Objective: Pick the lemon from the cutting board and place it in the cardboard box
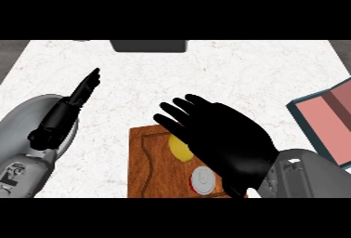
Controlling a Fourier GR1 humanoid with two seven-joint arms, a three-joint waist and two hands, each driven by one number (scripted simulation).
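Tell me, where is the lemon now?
In the head view the lemon lies on the cutting board, lower centre, partly hidden under the open right hand.

The cutting board (154, 162) lies at six o'clock, with the lemon (179, 148) on it. The cardboard box (328, 122) sits at three o'clock, well apart.
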